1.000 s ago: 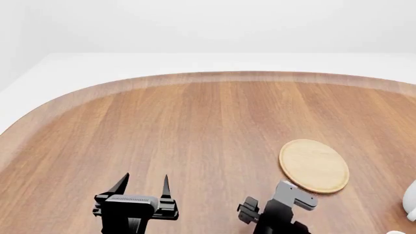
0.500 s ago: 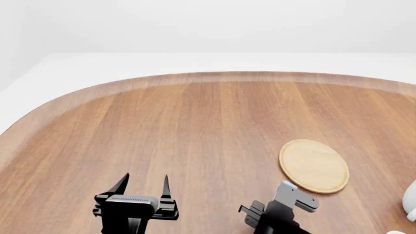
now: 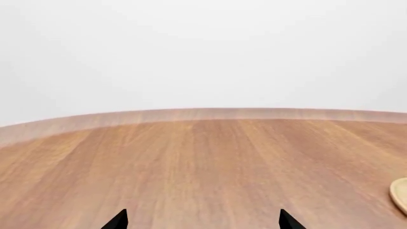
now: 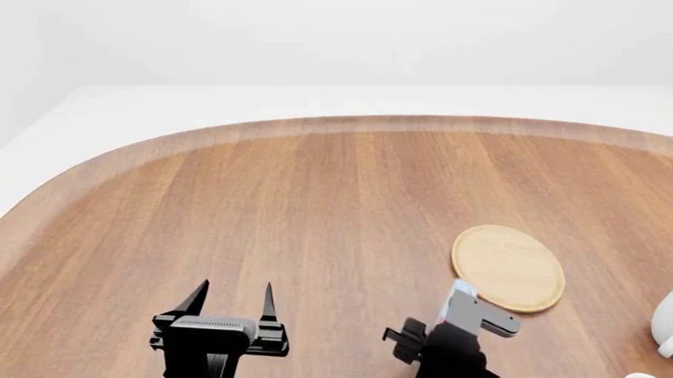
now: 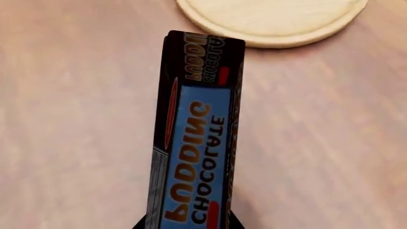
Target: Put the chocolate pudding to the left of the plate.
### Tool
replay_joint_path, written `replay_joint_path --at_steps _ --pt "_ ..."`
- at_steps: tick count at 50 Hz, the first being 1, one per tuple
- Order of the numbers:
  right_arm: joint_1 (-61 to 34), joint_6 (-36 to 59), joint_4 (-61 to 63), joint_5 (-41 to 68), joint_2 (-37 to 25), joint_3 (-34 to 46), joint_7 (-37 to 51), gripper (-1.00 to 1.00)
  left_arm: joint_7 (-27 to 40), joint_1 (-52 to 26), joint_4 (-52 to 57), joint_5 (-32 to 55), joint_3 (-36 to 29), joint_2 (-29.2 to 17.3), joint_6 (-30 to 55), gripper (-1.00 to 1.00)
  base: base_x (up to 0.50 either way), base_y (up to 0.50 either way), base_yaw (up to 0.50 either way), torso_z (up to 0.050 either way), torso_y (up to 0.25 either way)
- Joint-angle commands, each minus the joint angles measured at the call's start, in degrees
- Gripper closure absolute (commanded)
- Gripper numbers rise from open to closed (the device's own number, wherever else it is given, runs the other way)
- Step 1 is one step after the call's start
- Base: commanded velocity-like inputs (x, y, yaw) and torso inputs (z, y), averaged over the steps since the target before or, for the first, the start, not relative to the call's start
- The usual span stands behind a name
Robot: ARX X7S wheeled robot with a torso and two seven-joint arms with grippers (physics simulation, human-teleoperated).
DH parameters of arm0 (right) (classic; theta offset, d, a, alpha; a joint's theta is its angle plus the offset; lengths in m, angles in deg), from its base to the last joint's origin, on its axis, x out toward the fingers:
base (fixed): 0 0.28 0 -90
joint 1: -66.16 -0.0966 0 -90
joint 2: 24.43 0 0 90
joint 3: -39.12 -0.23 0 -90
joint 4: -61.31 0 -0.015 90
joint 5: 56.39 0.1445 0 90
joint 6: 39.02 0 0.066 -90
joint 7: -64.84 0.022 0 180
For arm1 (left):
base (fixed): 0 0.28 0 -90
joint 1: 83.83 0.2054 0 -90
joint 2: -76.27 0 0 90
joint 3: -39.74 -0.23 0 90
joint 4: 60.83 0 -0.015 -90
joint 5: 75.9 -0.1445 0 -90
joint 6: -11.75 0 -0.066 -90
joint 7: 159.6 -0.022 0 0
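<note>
The chocolate pudding (image 5: 197, 138) is a narrow carton with a blue face and "CHOCOLATE PUDDING" lettering, and my right gripper (image 5: 188, 224) is shut on its near end. It points toward the plate (image 5: 273, 19), a light tan disc just beyond its far end. In the head view the pudding (image 4: 475, 312) shows as a grey edge above my right gripper (image 4: 455, 331), just left of and nearer than the plate (image 4: 508, 268). My left gripper (image 4: 233, 295) hovers open and holds nothing, well left of the plate. The left wrist view shows that left gripper (image 3: 203, 222) open over bare wood, with the plate (image 3: 401, 195) only as a sliver.
The wooden table (image 4: 315, 197) has a rounded far edge with white floor beyond it. A white mug (image 4: 664, 319) is cut off at the right edge, right of the plate.
My right gripper with the pudding has shifted slightly and turned a little near the plate's near-left rim. The left gripper has not moved.
</note>
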Motion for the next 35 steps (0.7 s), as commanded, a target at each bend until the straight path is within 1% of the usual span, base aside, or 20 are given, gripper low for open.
replay_joint_path --at_steps 1,9,10,15,16,18,26,31,35 --pt "0.8 3.0 6.4 1.3 -2.1 1.6 0.3 1.0 -0.5 0.2 -0.1 0.1 -0.4 -0.3 -1.1 -1.0 0.0 0.0 0.0 0.0 0.0" --pt "0.3 5.9 9.3 2.8 -3.8 2.8 0.7 1.0 -0.5 -0.2 0.4 1.3 -0.5 -0.7 1.0 -1.0 0.0 0.0 0.0 0.0 0.0" --pt "0.4 4.8 10.2 2.7 -4.4 3.8 -2.9 1.0 -0.5 -0.3 0.7 1.5 -0.5 -0.8 1.5 -1.0 0.0 0.0 0.0 0.0 0.0" --pt "-1.9 9.2 10.3 4.1 -5.6 6.0 -3.4 1.0 -0.3 -0.9 2.3 3.1 -0.3 -1.5 4.4 -1.0 0.0 0.0 0.0 0.0 0.0" --pt "-1.9 8.3 11.0 4.0 -6.1 6.8 -6.5 1.0 -0.2 -1.0 2.8 3.4 -0.2 -1.6 5.1 -1.0 0.0 0.0 0.0 0.0 0.0" --pt "-2.4 9.5 11.2 4.8 -6.3 6.7 -6.0 1.0 0.0 -1.2 3.9 4.0 0.0 -2.1 6.3 -1.0 0.0 0.0 0.0 0.0 0.0" --pt "-5.3 12.9 12.1 7.2 -7.7 7.0 -6.6 1.0 1.8 -2.5 10.4 6.7 0.8 -4.4 13.1 -1.0 0.0 0.0 0.0 0.0 0.0" --pt "-8.0 15.5 11.5 8.9 -8.2 6.9 -6.3 1.0 2.8 -5.3 14.1 8.1 0.5 -5.7 18.9 -1.0 0.0 0.0 0.0 0.0 0.0" --pt "-10.7 17.7 10.8 10.1 -8.5 6.9 -5.9 1.0 3.7 -9.0 16.7 10.5 0.2 -6.7 25.8 -1.0 0.0 0.0 0.0 0.0 0.0"
